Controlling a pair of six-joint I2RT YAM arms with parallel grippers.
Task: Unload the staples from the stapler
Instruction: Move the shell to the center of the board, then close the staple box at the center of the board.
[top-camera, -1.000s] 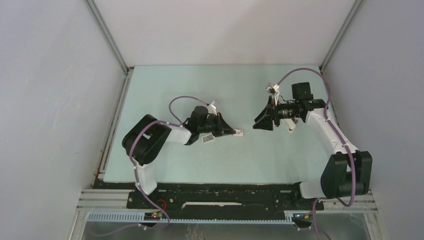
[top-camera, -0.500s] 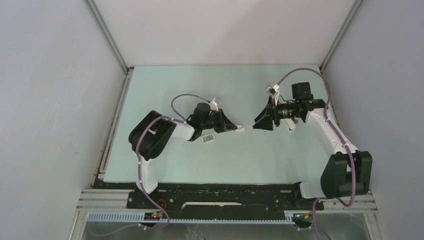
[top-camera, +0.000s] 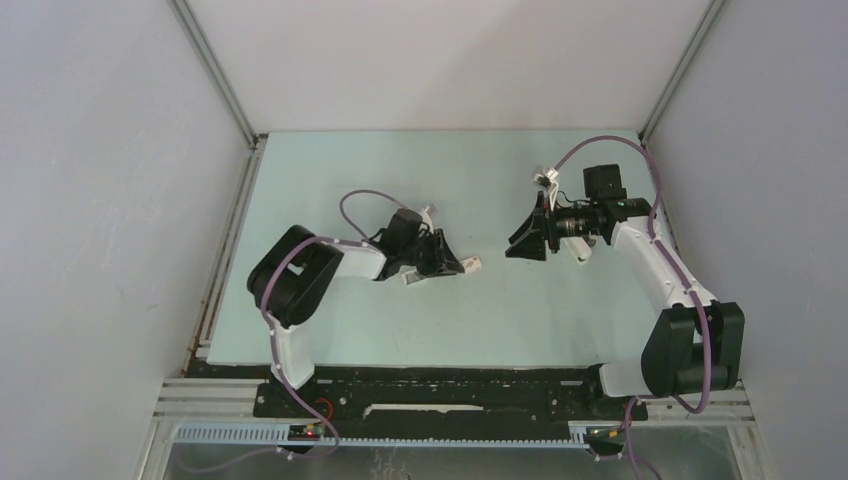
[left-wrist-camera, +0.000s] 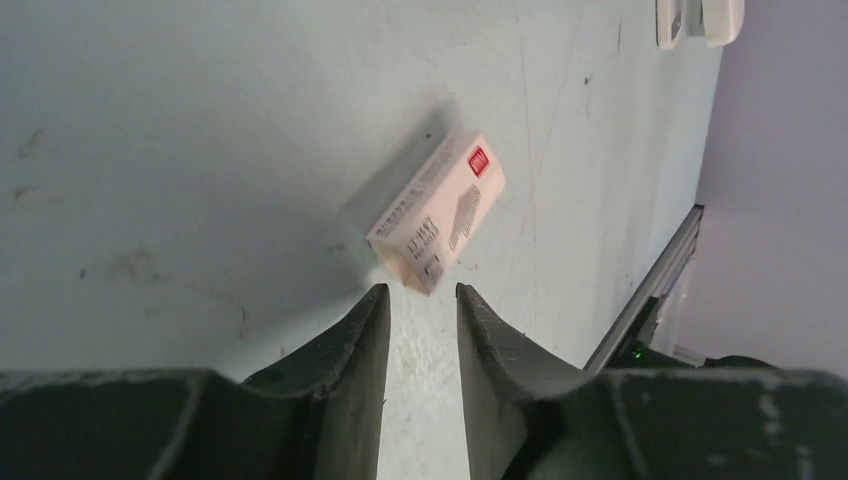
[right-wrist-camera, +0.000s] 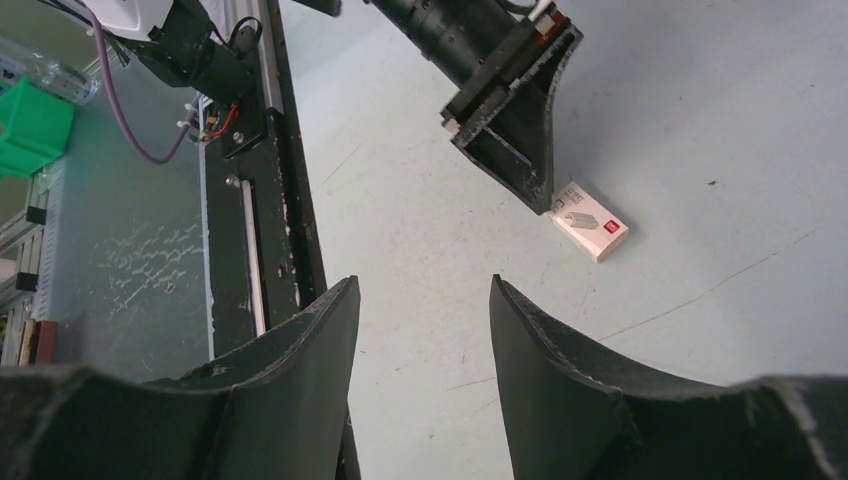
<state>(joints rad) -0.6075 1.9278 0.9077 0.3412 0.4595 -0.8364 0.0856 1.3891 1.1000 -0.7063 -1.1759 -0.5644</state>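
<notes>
- Looks down on a pale green table boxed in by white walls, scuffed and faintly scratched across its surface.
- Catches the left gripper low over the middle of that table, jaws parted by only a narrow gap and clamped on nothing.
- Places a small white-and-red box flat on the surface just ahead of the dark fingertips, one corner at the mouth of the gap; cannot tell about contact with them.
- Shows the box askew to the gripper's line, printed face up, red mark at the far end.
- Finds the right gripper over the right half of the table, jaws spread wide with nothing between them.
- Aims that gripper toward the left one and the box, well apart from both.
- Leaves the staples too small to make out in any view; cannot tell their whereabouts.
- Takes in a black rail along the near edge, with purple cables looping over both arms.
</notes>
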